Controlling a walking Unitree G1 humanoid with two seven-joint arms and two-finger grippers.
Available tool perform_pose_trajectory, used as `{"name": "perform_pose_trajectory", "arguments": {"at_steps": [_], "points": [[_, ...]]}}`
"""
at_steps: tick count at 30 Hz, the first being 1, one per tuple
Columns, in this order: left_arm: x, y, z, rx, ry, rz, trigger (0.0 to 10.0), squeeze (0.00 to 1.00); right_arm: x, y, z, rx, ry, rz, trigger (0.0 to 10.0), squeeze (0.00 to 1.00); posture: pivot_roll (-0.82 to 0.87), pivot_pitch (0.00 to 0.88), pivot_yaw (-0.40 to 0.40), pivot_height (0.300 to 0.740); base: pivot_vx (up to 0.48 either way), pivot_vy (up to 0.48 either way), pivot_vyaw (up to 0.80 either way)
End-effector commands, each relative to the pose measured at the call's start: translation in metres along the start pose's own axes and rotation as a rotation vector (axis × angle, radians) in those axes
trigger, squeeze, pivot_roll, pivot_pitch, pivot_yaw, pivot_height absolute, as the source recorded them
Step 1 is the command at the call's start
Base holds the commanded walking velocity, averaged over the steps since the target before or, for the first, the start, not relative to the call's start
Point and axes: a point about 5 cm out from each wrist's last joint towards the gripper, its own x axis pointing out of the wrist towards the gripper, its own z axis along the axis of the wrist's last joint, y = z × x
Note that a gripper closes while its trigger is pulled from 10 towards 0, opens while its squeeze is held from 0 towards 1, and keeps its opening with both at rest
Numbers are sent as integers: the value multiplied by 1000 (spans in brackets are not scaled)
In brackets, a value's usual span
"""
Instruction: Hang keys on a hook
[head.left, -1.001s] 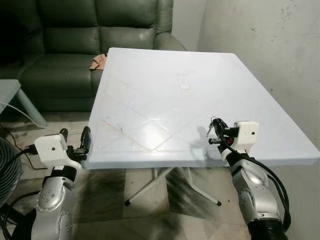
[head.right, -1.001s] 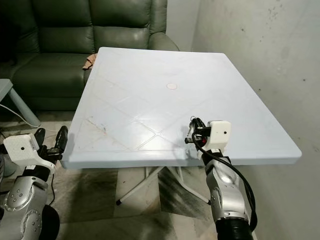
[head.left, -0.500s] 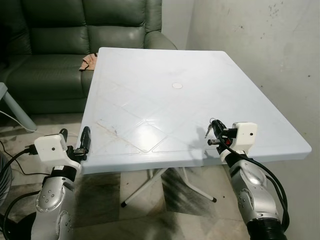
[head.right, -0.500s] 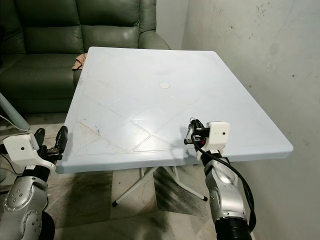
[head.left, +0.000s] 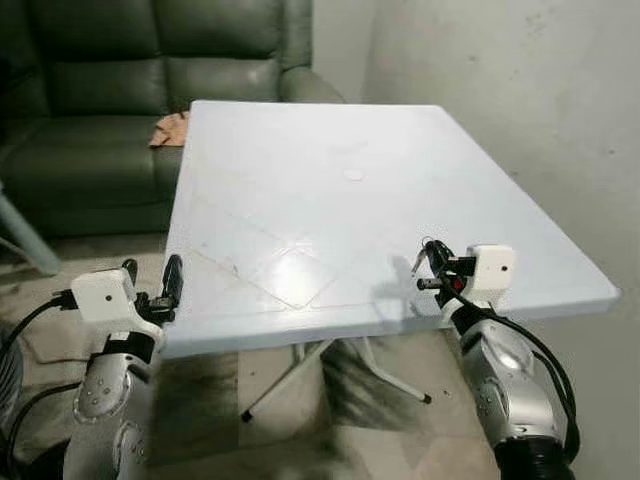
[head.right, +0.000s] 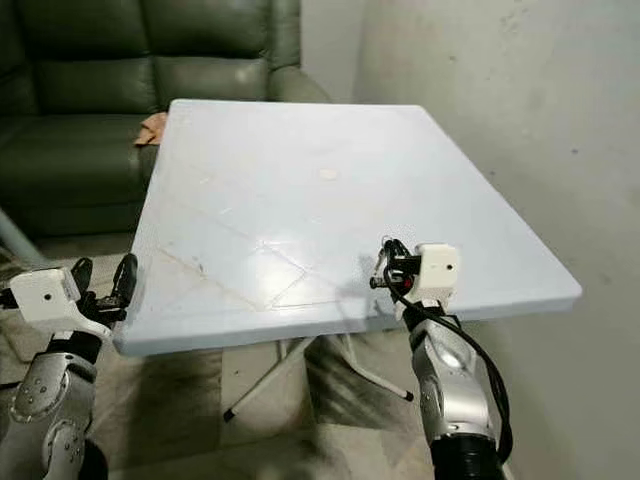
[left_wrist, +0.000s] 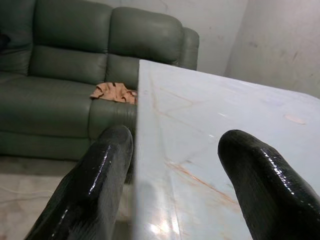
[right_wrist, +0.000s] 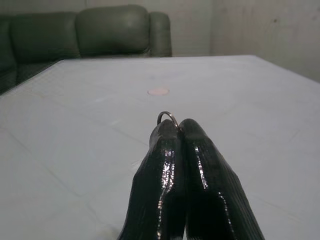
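A: Starting nearest the robot, what is the right claw (head.left: 432, 268) doing?

B: It is hovering over the near right part of the white desk (head.left: 300, 180), with its two black fingers (right_wrist: 165, 165) pressed together. They are pinching the keys (head.left: 422, 258), and in the right wrist view the key ring (right_wrist: 167, 117) is poking out just past the fingertips.

A: How are those keys likely to behave?

B: I am judging them light, hard and slick, metal on smooth black pads. The ring is stiff, but whatever is dangling from it is probably swinging freely, so the bundle could be twisting in the grip. A hold on the ring's near arc seems best, since that is leaving the far loop open for slipping over a hook.

A: Is enough ring showing?

B: Only a small arc is clearing the tips, so threading it may be demanding care.

A: And the left claw (head.left: 150, 287)?

B: It is sitting at the desk's near left corner with its fingers spread wide and holding nothing; the desk edge is lying between them in the left wrist view.

A: Farther out?

B: A small round mark (head.left: 353, 175) is showing mid-desk. Beyond it, a green sofa (head.left: 120, 80) is standing behind the desk with a crumpled tan cloth (head.left: 168, 129) on its seat.
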Motion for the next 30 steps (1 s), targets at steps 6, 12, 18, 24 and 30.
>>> {"name": "perform_pose_trajectory", "arguments": {"at_steps": [6,12,18,24,30], "points": [[1,-5,-2,-10,12,0,10000,0,-1,-7,3,-16,-1,-13,10000,0,-63,0,-43,732,0,0,-775],[1,-4,-3,-16,21,8,10000,0,-1,-7,3,-19,1,-13,10000,0,-62,0,-45,732,0,0,-775],[0,-4,-4,-15,33,11,10000,0,-2,-7,2,-22,4,-10,10000,0,-64,0,-48,732,0,0,-775],[1,-4,-5,-17,37,8,10000,0,-2,-6,2,-24,5,-9,10000,0,-65,0,-48,732,0,0,-775],[3,-7,-5,-22,38,1,10000,0,-1,-7,2,-26,5,-6,10000,0,-67,0,-48,732,50,0,-772]]}}
